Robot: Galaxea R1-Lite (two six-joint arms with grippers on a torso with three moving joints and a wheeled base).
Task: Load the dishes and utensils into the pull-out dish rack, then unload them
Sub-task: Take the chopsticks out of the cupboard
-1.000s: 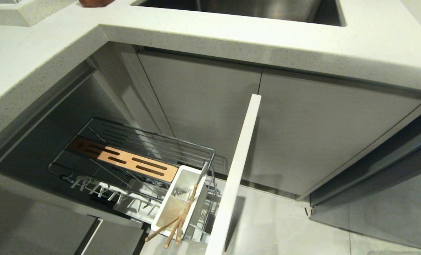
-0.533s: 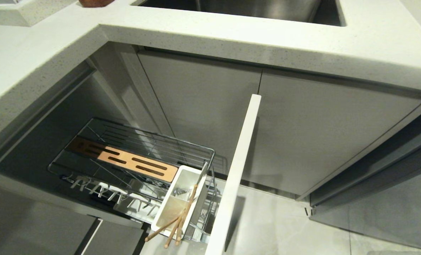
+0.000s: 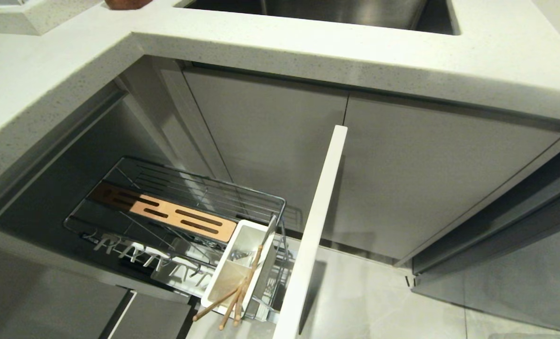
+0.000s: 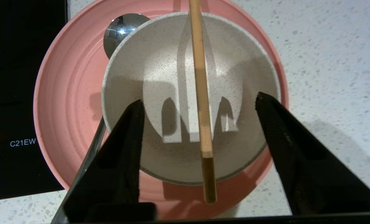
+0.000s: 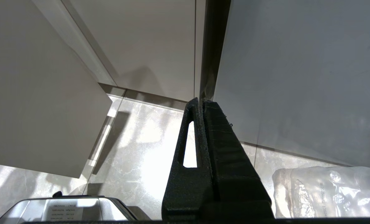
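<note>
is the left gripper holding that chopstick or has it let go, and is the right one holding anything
Nothing is held. The left gripper has its jaws wide apart, neither touching the chopstick lying across the bowl. The right gripper is shut on nothing.

Bright overhead light falls on the bowl point(image 4: 191, 96), where the left gripper point(image 4: 197, 109) and one chopstick point(image 4: 202, 93) cast hard-edged shadows toward 12 o'clock. The spoon point(image 4: 122, 28) at 11 o'clock carries a sharp glare spot. In the head view the counter point(image 3: 308, 52) is evenly lit and the cabinet recess at 8 o'clock is dim. The floor point(image 5: 147, 149) in the right wrist view is washed out by glare.
</note>
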